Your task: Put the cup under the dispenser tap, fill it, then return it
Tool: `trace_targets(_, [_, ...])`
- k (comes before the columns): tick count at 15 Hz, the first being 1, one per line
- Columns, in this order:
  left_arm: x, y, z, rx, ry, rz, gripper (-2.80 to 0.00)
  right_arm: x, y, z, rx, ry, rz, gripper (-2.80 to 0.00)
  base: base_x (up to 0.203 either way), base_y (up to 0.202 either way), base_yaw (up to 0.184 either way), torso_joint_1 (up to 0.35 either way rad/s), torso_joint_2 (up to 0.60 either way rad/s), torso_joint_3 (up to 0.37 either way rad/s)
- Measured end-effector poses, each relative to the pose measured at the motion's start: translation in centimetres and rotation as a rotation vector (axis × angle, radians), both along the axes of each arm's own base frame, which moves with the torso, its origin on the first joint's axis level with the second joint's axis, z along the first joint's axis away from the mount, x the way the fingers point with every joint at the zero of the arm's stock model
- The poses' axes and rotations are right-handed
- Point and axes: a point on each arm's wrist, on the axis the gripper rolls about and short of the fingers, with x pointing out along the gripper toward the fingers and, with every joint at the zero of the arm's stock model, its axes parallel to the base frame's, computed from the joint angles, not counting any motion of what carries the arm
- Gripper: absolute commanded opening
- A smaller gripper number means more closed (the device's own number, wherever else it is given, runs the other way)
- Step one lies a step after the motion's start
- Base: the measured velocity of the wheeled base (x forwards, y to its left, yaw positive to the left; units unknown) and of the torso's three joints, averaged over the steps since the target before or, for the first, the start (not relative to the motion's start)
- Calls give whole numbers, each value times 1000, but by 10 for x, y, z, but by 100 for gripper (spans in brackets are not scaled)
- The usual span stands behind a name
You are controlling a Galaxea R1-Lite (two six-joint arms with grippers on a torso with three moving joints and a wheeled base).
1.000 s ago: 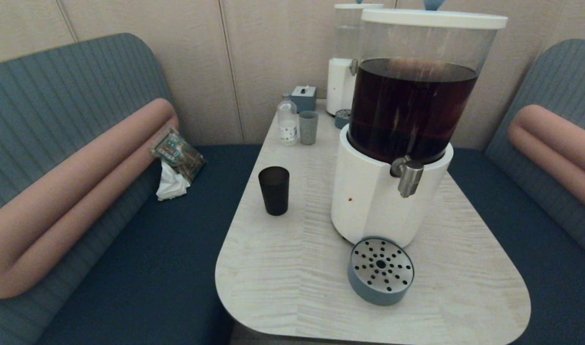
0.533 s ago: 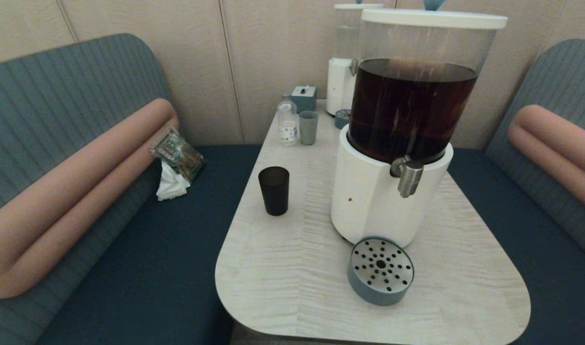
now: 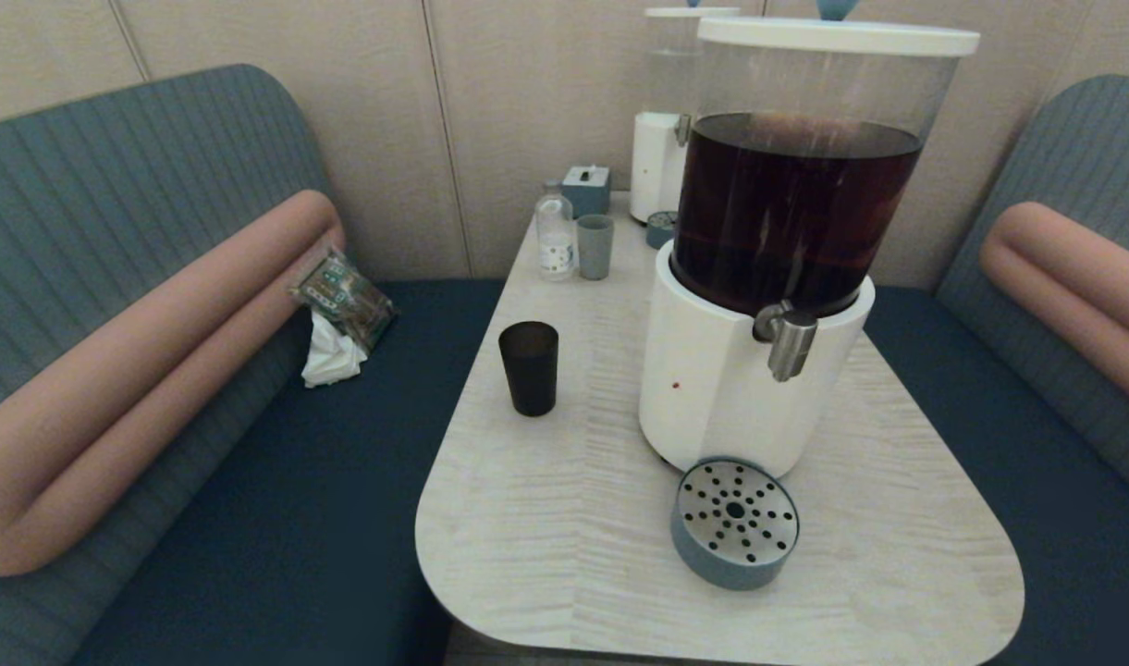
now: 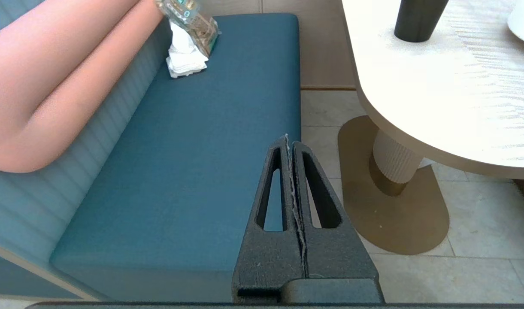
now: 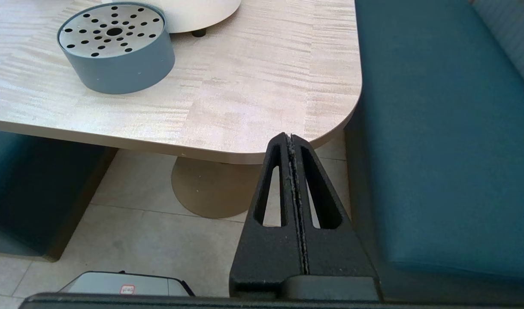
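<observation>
The black cup (image 3: 529,367) stands upright on the pale wooden table (image 3: 564,555), left of the big dispenser (image 3: 767,250) of dark brown liquid; its lower part also shows in the left wrist view as the cup (image 4: 417,21). The brushed-steel dispenser tap (image 3: 790,340) juts from the white base, with a round blue-grey drip tray (image 3: 734,523) on the table below it. My left gripper (image 4: 289,139) is shut and empty, low beside the bench, short of the table. My right gripper (image 5: 289,137) is shut and empty, below the table's near right corner. Neither arm shows in the head view.
A small grey-green cup (image 3: 595,246), a clear bottle (image 3: 555,231), a blue-grey box (image 3: 586,189) and a smaller white dispenser (image 3: 661,139) stand at the table's far end. A packet and tissue (image 3: 340,314) lie on the left bench. The table pedestal (image 4: 395,159) stands on the tiled floor.
</observation>
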Motion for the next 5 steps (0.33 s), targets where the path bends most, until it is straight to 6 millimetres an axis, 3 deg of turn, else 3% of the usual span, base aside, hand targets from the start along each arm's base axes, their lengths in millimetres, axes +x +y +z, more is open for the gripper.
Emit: trace_targets(5, [0, 0, 0, 0, -2, 0, -280, 0, 0, 0, 3, 3, -17, -280, 0, 0, 0, 0, 0, 0])
